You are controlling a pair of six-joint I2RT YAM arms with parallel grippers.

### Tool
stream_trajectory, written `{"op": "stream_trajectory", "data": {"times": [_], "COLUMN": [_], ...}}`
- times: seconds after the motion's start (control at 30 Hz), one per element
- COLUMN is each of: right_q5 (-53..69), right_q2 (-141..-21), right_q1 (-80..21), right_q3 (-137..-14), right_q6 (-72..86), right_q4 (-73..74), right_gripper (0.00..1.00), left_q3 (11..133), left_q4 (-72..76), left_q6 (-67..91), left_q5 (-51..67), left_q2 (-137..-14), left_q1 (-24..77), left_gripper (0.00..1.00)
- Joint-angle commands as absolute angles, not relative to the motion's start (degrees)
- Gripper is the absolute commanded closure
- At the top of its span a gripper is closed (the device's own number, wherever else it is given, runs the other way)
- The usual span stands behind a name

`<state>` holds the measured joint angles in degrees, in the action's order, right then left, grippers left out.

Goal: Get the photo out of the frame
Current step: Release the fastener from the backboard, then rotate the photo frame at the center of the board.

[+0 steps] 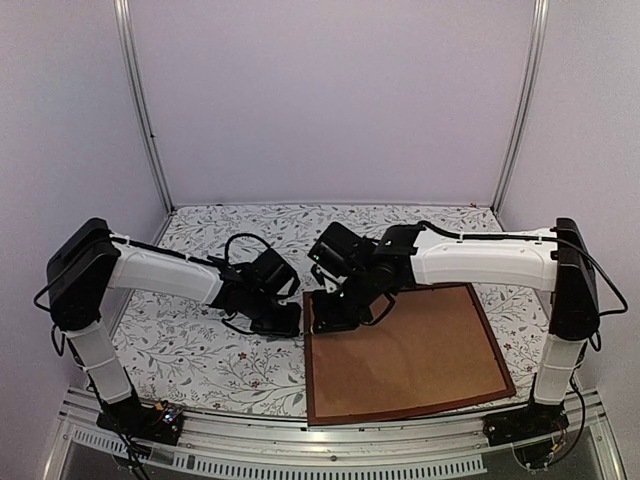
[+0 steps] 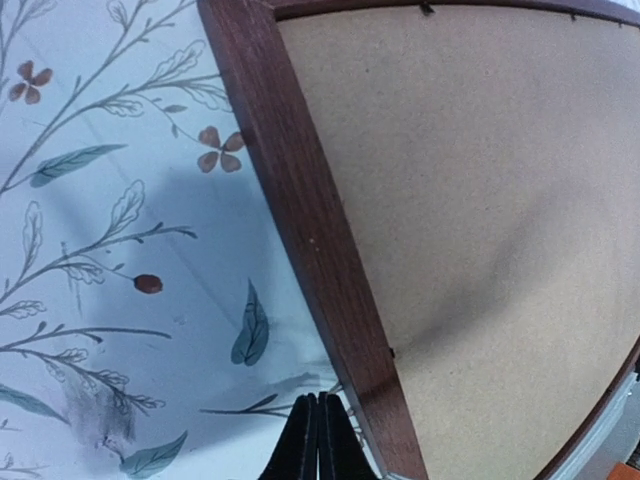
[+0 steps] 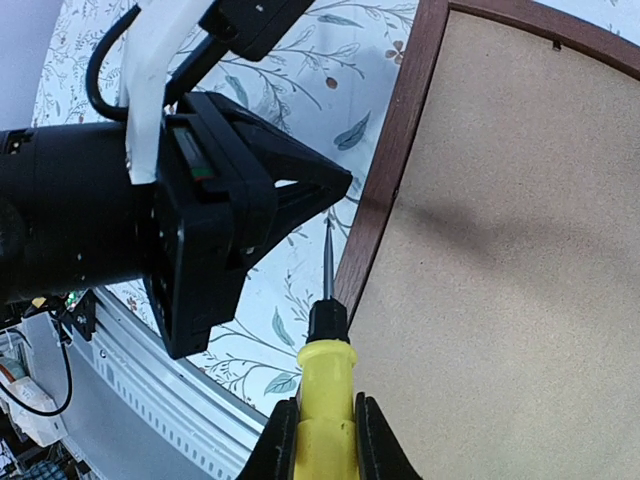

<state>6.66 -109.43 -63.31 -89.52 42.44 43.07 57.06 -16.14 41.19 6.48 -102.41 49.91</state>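
The frame (image 1: 311, 362) of dark reddish-brown wood lies face down on the table, its brown backing board (image 1: 405, 345) filling it. The photo is hidden under the board. My left gripper (image 1: 290, 320) is shut and empty, its tips (image 2: 318, 420) right beside the frame's left rail (image 2: 310, 220). My right gripper (image 1: 335, 318) is shut on a yellow-handled screwdriver (image 3: 325, 400). The screwdriver's thin shaft (image 3: 328, 255) points along the frame's left rail (image 3: 385, 190), close to the left gripper (image 3: 300, 195).
The table wears a white cloth with a leaf and flower print (image 1: 200, 340). A metal rail (image 1: 300, 440) runs along the near edge. Purple walls and two upright posts (image 1: 140, 110) close in the back and sides.
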Motion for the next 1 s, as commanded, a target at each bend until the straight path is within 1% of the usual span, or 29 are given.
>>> {"op": "stream_trajectory", "data": {"times": [0.0,0.13,0.23,0.5,0.57,0.73,0.8,0.97], "right_q5": [8.33,6.59,4.99,0.41,-1.13,-3.71,-4.08,-4.50], "right_q2": [-105.37,-102.15,-98.61,-88.00,-85.22,-79.31,-77.50,-74.31], "right_q1": [-62.87,-61.41,-59.98,-56.86,-56.43,-55.43,-55.14,-54.78], "right_q3": [-87.63,-84.55,-81.73,-73.14,-71.28,-67.01,-65.78,-63.87], "right_q6": [41.29,41.30,41.72,43.80,44.43,45.82,46.25,46.73], "right_q4": [41.04,40.98,40.37,35.55,34.27,31.99,31.44,31.06], "right_gripper": [1.00,1.00,1.00,1.00,1.00,1.00,1.00,1.00], "left_q3": [59.76,63.23,66.70,77.34,79.32,83.08,84.34,87.53], "left_q4": [-20.55,-22.67,-24.37,-27.78,-27.37,-27.53,-27.68,-29.38], "left_q6": [38.52,35.47,32.03,22.01,19.79,13.91,11.60,8.40], "left_q5": [4.04,2.60,2.50,3.01,3.27,3.55,4.87,3.58], "left_q2": [-99.73,-99.87,-101.55,-110.44,-111.94,-115.54,-117.15,-120.56], "left_q1": [48.60,47.64,46.41,44.82,44.78,44.59,44.40,43.87], "left_gripper": [0.93,0.89,0.83,0.67,0.64,0.59,0.54,0.52]}}
